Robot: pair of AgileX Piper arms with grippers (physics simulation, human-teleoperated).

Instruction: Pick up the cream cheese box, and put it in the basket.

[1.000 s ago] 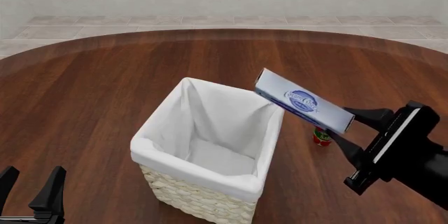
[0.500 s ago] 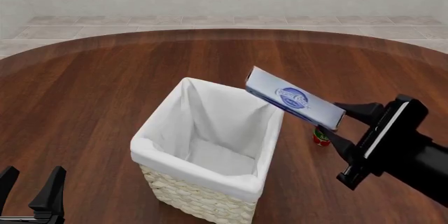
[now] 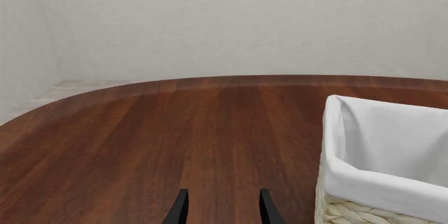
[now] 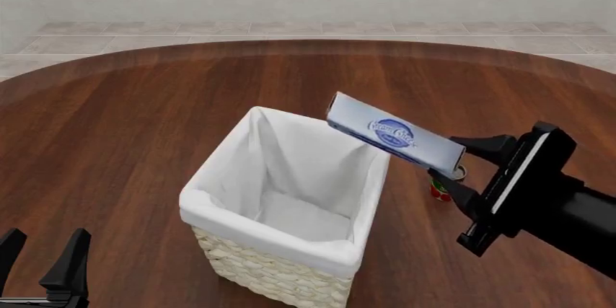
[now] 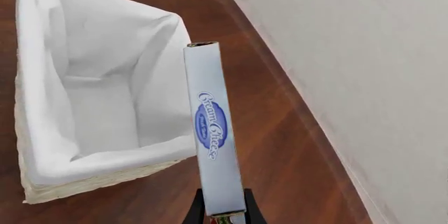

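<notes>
The cream cheese box point(image 4: 393, 135), pale blue-white with a dark blue oval logo, hangs tilted in the air with its far end over the right rim of the basket point(image 4: 231, 257). My right gripper point(image 4: 452, 167) is shut on the box's near end. In the right wrist view the cream cheese box point(image 5: 213, 135) runs lengthwise away from the camera beside the basket point(image 5: 42, 182), whose white liner is folded over the rim. At the front left my left gripper point(image 4: 43, 254) stands open and holds nothing; its fingertips point(image 3: 182, 208) show above bare table near the basket point(image 3: 343, 211).
A small red can point(image 4: 441, 190) stands on the table right of the basket, partly hidden behind my right gripper. The round wooden table point(image 4: 125, 120) stretches wide around the basket; a tiled floor and pale wall lie beyond it.
My right gripper has carried the cream cheese box leftward and slightly up, bringing its far end over the basket's right rim. The left arm has stayed still.
</notes>
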